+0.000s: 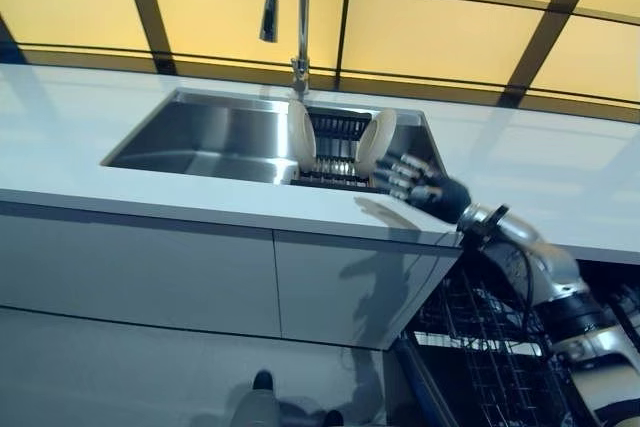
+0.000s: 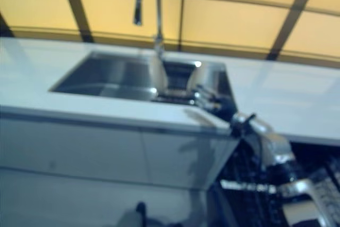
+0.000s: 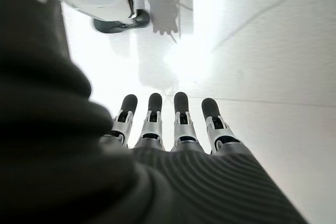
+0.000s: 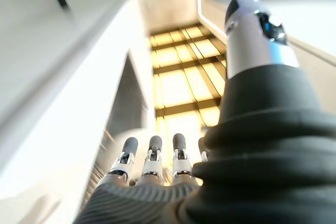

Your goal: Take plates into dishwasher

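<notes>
Reaching is the step in hand, by my reading: the right hand (image 1: pixel 418 183) stretches over the near edge of the white countertop (image 1: pixel 120 162) toward the sink's right end, its fingers straight and spread, holding nothing. Just beyond its fingertips stand two round cream plates (image 1: pixel 375 141) — upright on edge in a dark slotted dish rack (image 1: pixel 335 137) that fills the right part of the stainless steel sink (image 1: pixel 200 137). The nearer plate sits at the rack's right, the other at its left below the curved chrome tap (image 1: pixel 285 7).

The next move would call for closing fingers and thumb over the right plate's rim, lifting it clear of the slots, then carrying it down to the wire dishwasher rack (image 1: pixel 490 347), pulled out low on the right and seemingly bare of plates.

The left hand (image 3: pixel 173 129) hangs idle over the pale floor — fingers straight, empty.
</notes>
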Tool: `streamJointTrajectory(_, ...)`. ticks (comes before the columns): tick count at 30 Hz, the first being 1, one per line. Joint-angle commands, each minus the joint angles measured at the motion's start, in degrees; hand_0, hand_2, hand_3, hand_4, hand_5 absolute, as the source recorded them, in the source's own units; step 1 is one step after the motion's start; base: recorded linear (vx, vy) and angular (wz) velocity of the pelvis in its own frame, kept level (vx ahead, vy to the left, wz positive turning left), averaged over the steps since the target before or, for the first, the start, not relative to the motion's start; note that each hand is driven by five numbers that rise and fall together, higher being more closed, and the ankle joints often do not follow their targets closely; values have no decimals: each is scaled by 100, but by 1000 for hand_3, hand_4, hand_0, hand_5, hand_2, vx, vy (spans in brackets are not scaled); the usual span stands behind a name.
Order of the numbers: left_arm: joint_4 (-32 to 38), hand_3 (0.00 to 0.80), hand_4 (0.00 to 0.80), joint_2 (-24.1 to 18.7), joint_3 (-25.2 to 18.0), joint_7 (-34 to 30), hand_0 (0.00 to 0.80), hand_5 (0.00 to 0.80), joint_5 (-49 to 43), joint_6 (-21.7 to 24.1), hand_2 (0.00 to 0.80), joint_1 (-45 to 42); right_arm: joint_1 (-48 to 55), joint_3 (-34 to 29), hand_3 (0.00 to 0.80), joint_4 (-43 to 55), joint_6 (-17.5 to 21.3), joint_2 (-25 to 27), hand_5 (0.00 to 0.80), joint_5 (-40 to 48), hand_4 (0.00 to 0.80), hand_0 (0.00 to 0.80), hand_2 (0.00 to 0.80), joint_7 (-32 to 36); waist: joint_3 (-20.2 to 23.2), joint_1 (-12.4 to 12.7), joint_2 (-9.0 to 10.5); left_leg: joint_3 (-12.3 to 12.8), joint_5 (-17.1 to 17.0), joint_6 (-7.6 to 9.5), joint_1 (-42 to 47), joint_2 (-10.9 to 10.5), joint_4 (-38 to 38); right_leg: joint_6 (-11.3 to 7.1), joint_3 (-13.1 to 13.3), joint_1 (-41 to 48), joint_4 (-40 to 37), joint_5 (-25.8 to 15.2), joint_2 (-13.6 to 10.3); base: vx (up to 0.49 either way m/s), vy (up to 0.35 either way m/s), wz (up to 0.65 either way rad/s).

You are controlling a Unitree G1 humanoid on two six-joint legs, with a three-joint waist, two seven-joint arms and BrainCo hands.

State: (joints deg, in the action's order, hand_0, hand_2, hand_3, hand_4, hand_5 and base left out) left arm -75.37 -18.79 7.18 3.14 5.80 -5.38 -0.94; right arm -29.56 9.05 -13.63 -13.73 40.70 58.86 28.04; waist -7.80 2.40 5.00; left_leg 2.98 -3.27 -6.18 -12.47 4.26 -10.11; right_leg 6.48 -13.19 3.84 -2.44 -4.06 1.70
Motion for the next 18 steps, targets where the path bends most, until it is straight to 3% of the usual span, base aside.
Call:
streamJointTrajectory(1, -25, 0, 0, -104, 228, 254, 0, 0, 264, 235, 0, 145, -787, -502, 0, -156, 288, 279, 0, 956, 0, 0, 0, -280, 274, 207, 146, -43, -297, 265, 480, -159, 825, -986, 976, 810, 368, 805, -438, 149, 141, -28)
streamJointTrajectory(4, -72, 0, 0, -100, 273, 255, 0, 0, 405, 276, 0, 209, -988, -671, 0, -306, 365, 333, 0, 1334, 0, 0, 0, -538, 409, 195, 142, 26, -237, 270, 672, -136, 977, -1030, 865, 782, 299, 788, -516, 134, 106, -8)
streamJointTrajectory(8, -220, 0, 0, -32, 456, 259, 0, 0, 445, 377, 0, 302, -1438, -868, 0, -497, 764, 398, 0, 1485, 0, 0, 0, -1545, 552, 245, 183, 16, -167, 282, 613, -180, 942, -1048, 752, 730, 141, 712, -583, 81, 71, 31)
streamJointTrajectory(12, -283, 0, 0, 15, 539, 274, 0, 0, 478, 456, 0, 280, -1883, -766, 0, -793, 759, 578, 0, 1558, 0, 0, 0, -2197, 576, 291, 224, 0, -108, 282, 612, -202, 925, -1090, 693, 736, 24, 636, -633, 62, 53, 49)
streamJointTrajectory(18, -271, 0, 0, 25, 586, 339, 0, 0, 563, 457, 0, 270, -2438, -418, 0, -1030, 649, 752, 0, 1426, 0, 0, 0, -2792, 606, 320, 265, 31, -29, 302, 745, -224, 944, -1173, 630, 695, -126, 466, -742, 73, 73, 13)
